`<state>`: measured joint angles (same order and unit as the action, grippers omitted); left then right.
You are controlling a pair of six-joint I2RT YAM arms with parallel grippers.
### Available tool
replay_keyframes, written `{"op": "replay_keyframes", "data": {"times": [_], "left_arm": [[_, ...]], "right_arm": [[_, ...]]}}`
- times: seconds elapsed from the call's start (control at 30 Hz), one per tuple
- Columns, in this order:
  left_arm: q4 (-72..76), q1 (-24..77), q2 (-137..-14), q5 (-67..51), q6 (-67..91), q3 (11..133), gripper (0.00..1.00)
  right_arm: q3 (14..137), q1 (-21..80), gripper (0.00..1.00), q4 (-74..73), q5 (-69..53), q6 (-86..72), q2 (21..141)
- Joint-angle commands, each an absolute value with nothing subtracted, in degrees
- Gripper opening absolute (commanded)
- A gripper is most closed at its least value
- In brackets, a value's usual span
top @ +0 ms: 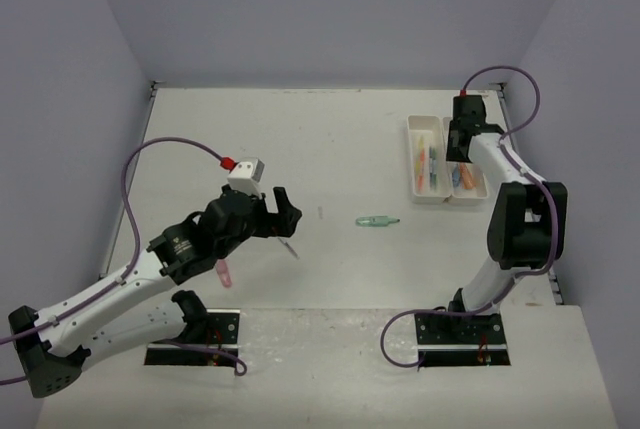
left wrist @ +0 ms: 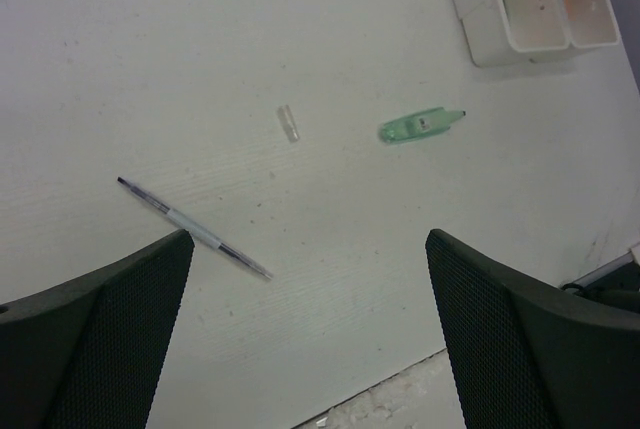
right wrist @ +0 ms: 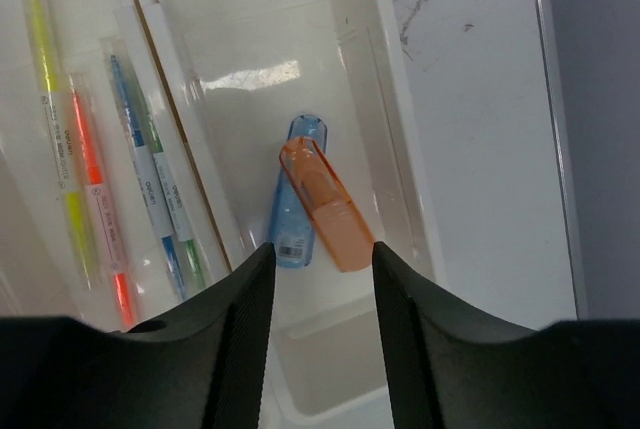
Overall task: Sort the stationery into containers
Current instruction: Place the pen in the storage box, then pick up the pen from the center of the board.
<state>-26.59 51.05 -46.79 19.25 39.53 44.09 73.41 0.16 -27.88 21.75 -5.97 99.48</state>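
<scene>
Two white containers stand side by side at the far right, the left one (top: pixel 413 154) and the right one (top: pixel 470 196). My right gripper (right wrist: pixel 320 249) hovers open over the right container (right wrist: pixel 260 29), just above an orange stubby marker (right wrist: pixel 325 204) that leans across a blue one (right wrist: pixel 298 199). Yellow (right wrist: pixel 40 39), orange (right wrist: pixel 95 179), blue (right wrist: pixel 140 159) and green pens lie in the left container (right wrist: pixel 85 9). My left gripper (left wrist: pixel 310 239) stands wide open and holds nothing, above a thin grey pen (left wrist: pixel 190 226). A green marker (left wrist: pixel 420 126) lies mid-table.
A small clear cap (left wrist: pixel 289 123) lies between the grey pen and the green marker. A pink pen (top: pixel 225 272) rests under the left arm near the table's front edge (left wrist: pixel 400 389). Purple walls close in the table on three sides.
</scene>
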Motion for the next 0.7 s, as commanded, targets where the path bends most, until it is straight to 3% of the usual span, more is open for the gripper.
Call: {"op": "replay_keyframes", "data": {"times": [0.0, 0.13, 0.2, 0.23, 0.3, 0.33, 0.47, 0.67], "left_arm": [[-24.51, 50.89, -50.02, 18.79, 37.59, 43.22, 1.0], [-21.05, 50.98, -55.53, 14.14, 34.08, 44.18, 1.0], [-19.53, 50.98, -60.2, 10.82, 32.86, 45.95, 1.0], [-18.53, 51.45, -63.33, 8.95, 31.19, 47.51, 1.0], [-17.54, 53.13, -72.89, 7.96, 26.15, 51.82, 1.0], [-17.84, 54.0, -77.03, 9.08, 24.24, 54.92, 1.0], [-20.84, 57.5, -91.62, 13.46, 12.81, 68.6, 0.99], [-22.3, 58.67, -107.38, 7.2, -5.19, 81.35, 0.97]], "right_arm": [[77.28, 0.3, 0.47, -29.93, 22.41, -7.55, 96.15], [73.34, 2.67, 0.48, -28.72, 17.71, -11.19, 86.41], [70.67, 6.23, 0.53, -27.35, 16.76, -12.61, 82.14], [68.39, 7.77, 0.61, -26.27, 16.55, -13.72, 78.65], [63.59, 9.15, 0.91, -25.43, 14.25, -16.89, 72.71], [61.72, 9.19, 0.97, -25.01, 12.78, -17.57, 70.31], [55.94, 8.8, 0.99, -24.08, 9.52, -19.96, 59.55], [50.38, 8.26, 0.99, -23.99, 4.64, -20.52, 50.64]]}}
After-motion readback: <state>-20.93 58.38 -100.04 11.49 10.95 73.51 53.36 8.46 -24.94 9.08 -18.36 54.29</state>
